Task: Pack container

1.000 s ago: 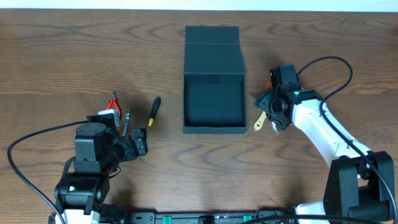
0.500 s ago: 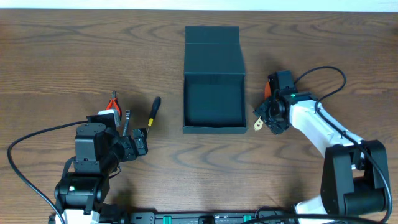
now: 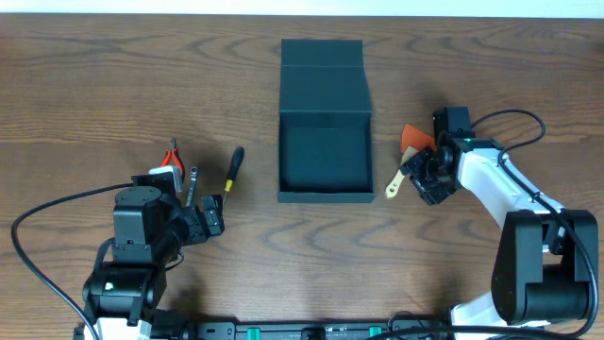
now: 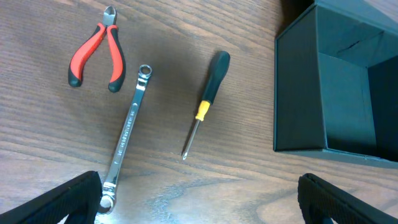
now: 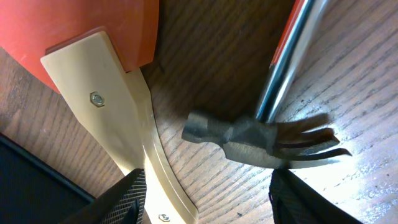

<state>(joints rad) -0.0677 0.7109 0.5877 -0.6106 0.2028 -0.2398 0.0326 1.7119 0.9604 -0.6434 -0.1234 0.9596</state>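
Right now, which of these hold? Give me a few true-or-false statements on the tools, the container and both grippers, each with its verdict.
1. No tool lies inside the container. True.
2. The left gripper holds the screwdriver. False: it is open and empty, and the screwdriver lies on the table.
3. The pliers lie to the right of the container. False: they lie to its left, beside the wrench.
4. The hammer head lies between the fingers of the right gripper. False: it lies beyond the fingertips.
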